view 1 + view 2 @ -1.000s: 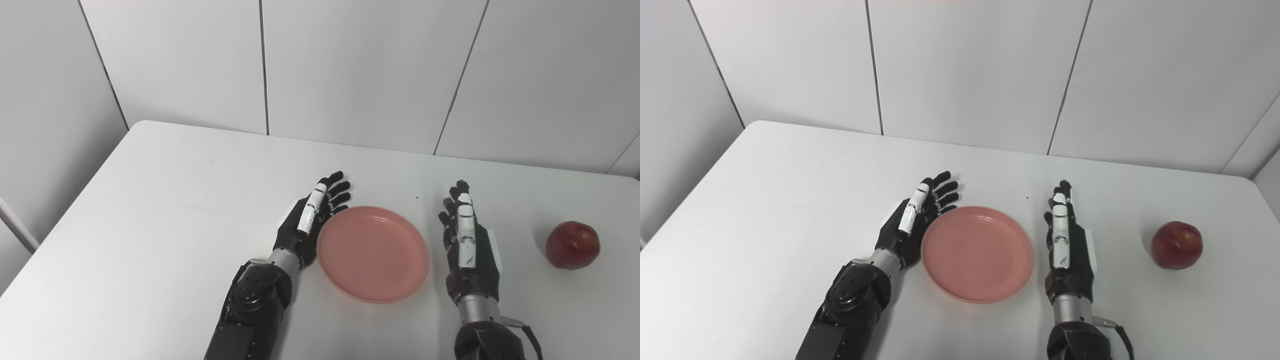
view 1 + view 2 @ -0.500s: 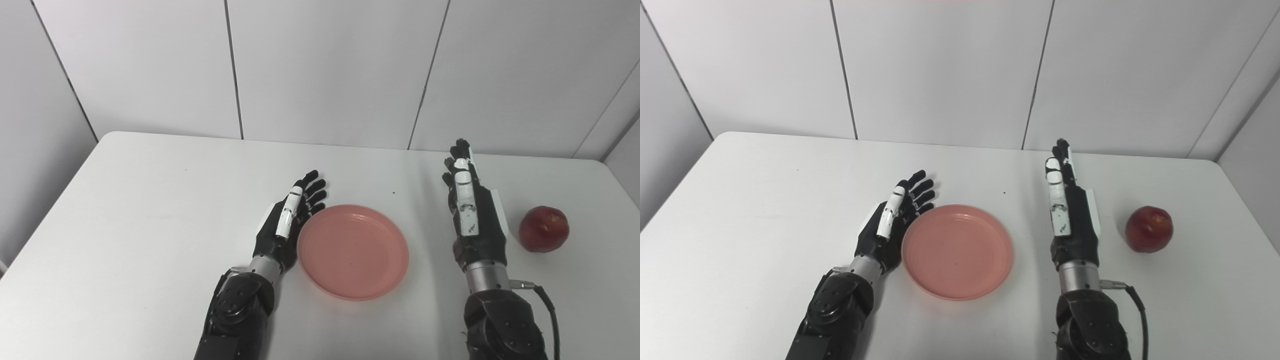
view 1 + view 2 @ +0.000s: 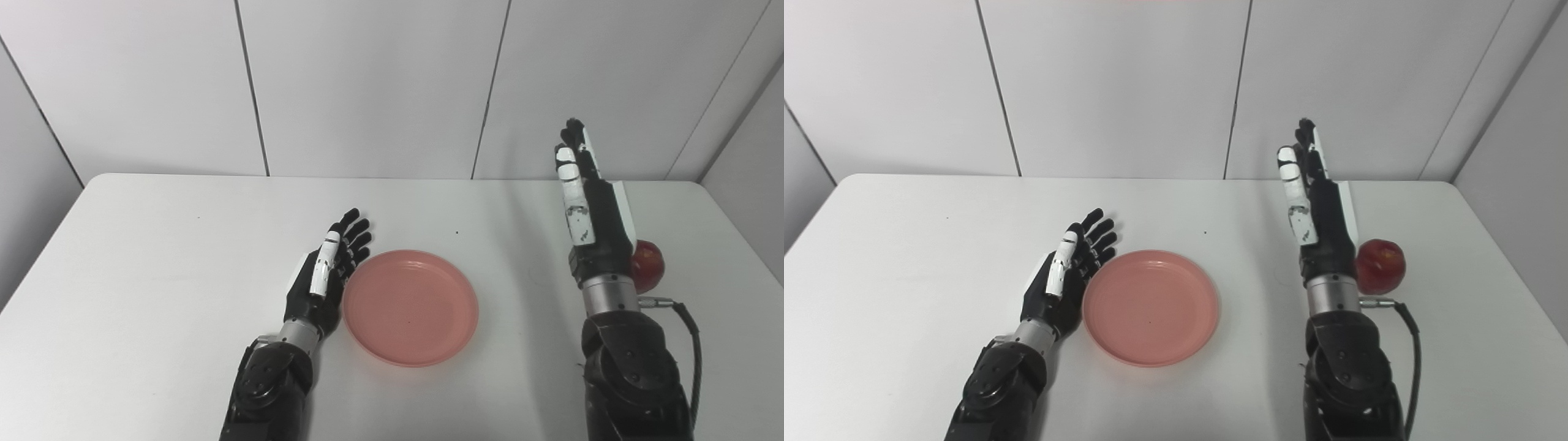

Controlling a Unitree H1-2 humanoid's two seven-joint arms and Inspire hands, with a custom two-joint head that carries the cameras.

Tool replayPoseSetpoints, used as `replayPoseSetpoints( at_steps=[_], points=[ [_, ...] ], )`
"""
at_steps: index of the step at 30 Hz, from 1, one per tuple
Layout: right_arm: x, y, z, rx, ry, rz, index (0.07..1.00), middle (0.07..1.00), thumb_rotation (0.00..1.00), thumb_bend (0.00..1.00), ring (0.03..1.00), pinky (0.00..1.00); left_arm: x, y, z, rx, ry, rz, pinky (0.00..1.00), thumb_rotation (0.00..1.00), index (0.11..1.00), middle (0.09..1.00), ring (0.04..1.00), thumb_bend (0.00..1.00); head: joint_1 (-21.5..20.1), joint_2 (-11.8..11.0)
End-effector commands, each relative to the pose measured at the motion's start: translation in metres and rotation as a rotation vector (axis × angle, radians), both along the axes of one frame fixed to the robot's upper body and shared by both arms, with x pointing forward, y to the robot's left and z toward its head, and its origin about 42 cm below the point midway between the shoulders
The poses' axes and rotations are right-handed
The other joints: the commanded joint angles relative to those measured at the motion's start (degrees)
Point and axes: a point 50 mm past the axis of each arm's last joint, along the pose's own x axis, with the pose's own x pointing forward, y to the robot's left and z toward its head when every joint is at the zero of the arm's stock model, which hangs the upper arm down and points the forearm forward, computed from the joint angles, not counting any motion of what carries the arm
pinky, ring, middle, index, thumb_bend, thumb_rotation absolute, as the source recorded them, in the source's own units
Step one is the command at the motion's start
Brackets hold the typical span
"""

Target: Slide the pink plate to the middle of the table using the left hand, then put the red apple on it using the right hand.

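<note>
Two hands are seen with fingers spread and nothing held: the left hand (image 3: 1062, 278) lies against the left rim of the pink plate (image 3: 1150, 306) near the middle of the tabletop (image 3: 906, 257), while the right hand (image 3: 1315, 211) is raised just beside the red apple (image 3: 1380, 266). The apple could be knocked and rolled away if it is approached from the side. No brand, label or writing can be read.

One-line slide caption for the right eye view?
Left hand open beside the empty pink plate; right hand open, raised next to the red apple on the white table.
</note>
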Motion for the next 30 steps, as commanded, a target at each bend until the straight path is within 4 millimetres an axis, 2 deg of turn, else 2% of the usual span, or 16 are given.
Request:
replayPoseSetpoints(
  at_steps=[1, 3, 6, 8, 13, 18, 22, 26, 30],
  points=[
    [-0.001, -0.004, 0.027, -0.034, -0.081, -0.035, 0.972, 0.969, 0.86, 0.56, 0.956, 0.94, -0.001, 0.007, -0.008, -0.004, 0.031, 0.012, 0.95, 1.0, 0.915, 0.935, 0.938, 0.35, -0.6, -0.2],
    [-0.003, -0.009, 0.03, -0.078, -0.086, -0.059, 0.981, 0.971, 0.84, 0.59, 0.94, 0.91, -0.001, 0.008, -0.009, -0.007, 0.031, 0.013, 0.95, 1.0, 0.913, 0.933, 0.937, 0.35, -1.5, -0.5],
    [-0.007, -0.019, 0.037, -0.208, -0.108, -0.13, 0.972, 0.957, 0.83, 0.58, 0.916, 0.87, 0.0, 0.011, -0.01, -0.012, 0.029, 0.015, 0.95, 1.0, 0.913, 0.932, 0.935, 0.35, -2.6, -0.8],
    [-0.009, -0.023, 0.039, -0.264, -0.114, -0.175, 0.945, 0.949, 0.81, 0.62, 0.909, 0.82, 0.0, 0.013, -0.011, -0.012, 0.027, 0.016, 0.95, 1.0, 0.916, 0.934, 0.936, 0.35, -3.0, -1.0],
    [-0.015, -0.039, 0.045, -0.368, -0.114, -0.272, 0.947, 0.944, 0.73, 0.72, 0.926, 0.85, 0.001, 0.015, -0.012, -0.025, 0.032, 0.014, 0.95, 1.0, 0.921, 0.935, 0.94, 0.35, -3.9, -1.3],
    [-0.018, -0.055, 0.047, -0.439, -0.109, -0.357, 0.942, 0.919, 0.62, 0.88, 0.892, 0.8, 0.002, 0.018, -0.012, -0.024, 0.03, 0.004, 0.96, 1.0, 0.922, 0.938, 0.944, 0.35, -4.6, -1.4],
    [-0.022, -0.067, 0.048, -0.503, -0.09, -0.426, 0.968, 0.936, 0.58, 0.93, 0.902, 0.78, 0.003, 0.02, -0.013, -0.029, 0.033, 0.008, 0.96, 1.0, 0.916, 0.935, 0.941, 0.35, -5.3, -1.5],
    [-0.025, -0.077, 0.048, -0.571, -0.055, -0.494, 0.974, 0.942, 0.59, 0.99, 0.905, 0.78, 0.005, 0.022, -0.014, -0.033, 0.037, 0.009, 0.95, 1.0, 0.915, 0.935, 0.943, 0.35, -6.5, -1.5],
    [-0.027, -0.084, 0.044, -0.591, -0.022, -0.53, 0.989, 0.948, 0.59, 1.0, 0.903, 0.77, 0.005, 0.025, -0.013, -0.036, 0.042, 0.012, 0.95, 1.0, 0.911, 0.932, 0.94, 0.35, -7.1, -1.5]
  ],
)
